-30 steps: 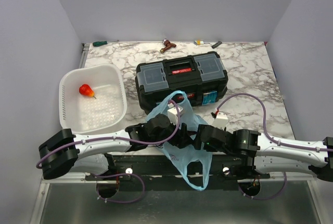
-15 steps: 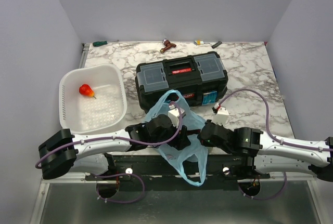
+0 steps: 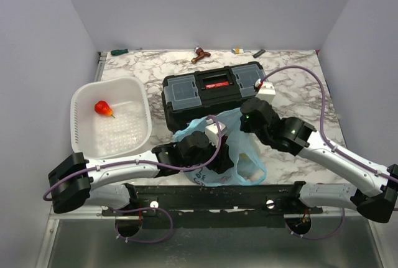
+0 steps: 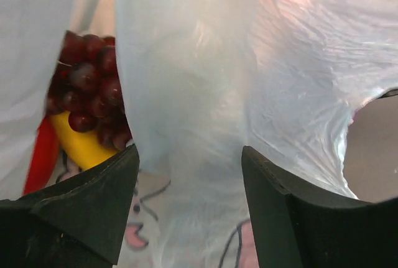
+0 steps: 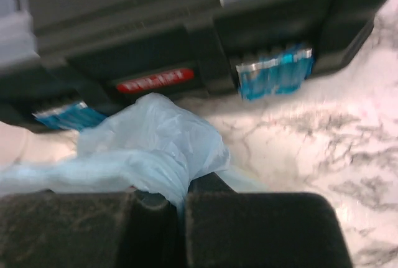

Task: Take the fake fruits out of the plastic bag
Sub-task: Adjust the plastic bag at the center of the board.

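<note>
Marble tabletop (image 3: 298, 87): right pincer (image 5: 180, 203) nips the plastic bag (image 5: 155, 137), left pincer (image 4: 189, 159) gapes around it.

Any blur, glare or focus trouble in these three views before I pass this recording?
Top external: sharp and evenly lit, with only soft shadows. Left wrist: the plastic bag sits right against the lens and looks hazy, with a pinkish bright patch at the top, though the grape bunch reads clearly. Right wrist: smeared throughout, and the toolbox label is unreadable.
</note>
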`<state>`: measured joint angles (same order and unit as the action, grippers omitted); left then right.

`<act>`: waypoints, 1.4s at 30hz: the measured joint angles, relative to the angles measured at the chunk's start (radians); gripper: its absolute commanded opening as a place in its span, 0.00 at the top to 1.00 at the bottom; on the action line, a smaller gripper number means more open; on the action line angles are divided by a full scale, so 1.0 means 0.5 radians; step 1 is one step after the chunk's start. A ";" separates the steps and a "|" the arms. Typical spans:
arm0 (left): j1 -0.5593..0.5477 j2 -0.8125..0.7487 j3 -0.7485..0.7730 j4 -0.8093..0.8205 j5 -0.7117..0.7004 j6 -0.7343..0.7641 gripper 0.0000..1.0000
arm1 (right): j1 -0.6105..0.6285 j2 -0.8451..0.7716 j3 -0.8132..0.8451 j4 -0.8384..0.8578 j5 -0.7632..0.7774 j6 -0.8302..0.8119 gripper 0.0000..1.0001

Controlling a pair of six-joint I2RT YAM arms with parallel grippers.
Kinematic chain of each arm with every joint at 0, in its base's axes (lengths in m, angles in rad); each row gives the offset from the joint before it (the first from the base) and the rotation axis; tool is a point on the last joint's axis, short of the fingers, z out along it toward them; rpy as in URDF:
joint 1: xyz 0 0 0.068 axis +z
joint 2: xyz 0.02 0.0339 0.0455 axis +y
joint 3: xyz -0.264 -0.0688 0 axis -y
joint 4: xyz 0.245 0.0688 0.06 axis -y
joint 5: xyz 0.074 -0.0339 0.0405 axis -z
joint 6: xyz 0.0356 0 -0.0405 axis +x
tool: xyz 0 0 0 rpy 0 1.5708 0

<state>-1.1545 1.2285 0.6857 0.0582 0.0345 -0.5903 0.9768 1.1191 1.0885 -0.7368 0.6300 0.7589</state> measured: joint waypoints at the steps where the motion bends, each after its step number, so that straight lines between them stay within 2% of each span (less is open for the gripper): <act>1: 0.000 0.001 0.006 0.000 0.000 0.000 0.34 | -0.046 0.019 0.082 0.014 -0.012 -0.085 0.99; 5: 0.001 0.022 0.063 0.005 -0.001 0.010 0.34 | -0.209 0.087 0.261 0.127 -0.125 -0.329 0.99; 10: 0.024 0.117 0.129 0.011 0.005 0.016 0.32 | -0.389 0.201 0.275 0.233 -0.299 -0.538 0.99; 11: 0.029 0.129 0.132 0.012 0.010 0.016 0.32 | -0.395 0.226 0.275 0.231 -0.323 -0.563 0.96; 14: 0.034 0.137 0.136 0.011 0.016 0.015 0.32 | -0.394 0.279 0.277 0.186 -0.368 -0.575 0.88; 16: 0.037 0.134 0.140 0.012 0.017 0.017 0.31 | -0.394 0.290 0.276 0.104 -0.366 -0.554 0.87; 20: 0.061 0.082 0.140 -0.002 0.018 0.027 0.22 | -0.394 0.233 0.194 -0.047 -0.359 -0.504 0.86; 23: 0.072 0.019 0.140 -0.028 0.018 0.031 0.19 | -0.394 0.094 0.111 -0.144 -0.352 -0.470 0.87; 27: 0.084 -0.207 0.137 -0.155 0.041 0.014 0.10 | -0.394 -0.063 0.050 -0.232 -0.320 -0.423 0.88; 32: 0.085 -0.752 0.182 -0.375 0.036 0.018 0.10 | -0.394 -0.137 -0.024 -0.272 -0.288 -0.381 0.89; 37: 0.097 -1.056 0.388 -0.787 -0.272 0.042 0.07 | -0.385 -0.143 -0.040 -0.271 -0.294 -0.365 0.90; 39: 0.137 -1.144 0.420 -0.989 -0.453 0.037 0.05 | -0.385 -0.151 -0.044 -0.270 -0.295 -0.363 0.92; 42: 0.199 -1.225 0.427 -1.185 -0.562 0.032 0.01 | -0.382 -0.160 -0.052 -0.258 -0.304 -0.360 0.94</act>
<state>-1.0550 0.6163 0.8993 -0.5343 -0.2462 -0.5743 0.7856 1.0389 1.0626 -0.8658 0.4778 0.5789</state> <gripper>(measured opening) 0.943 0.079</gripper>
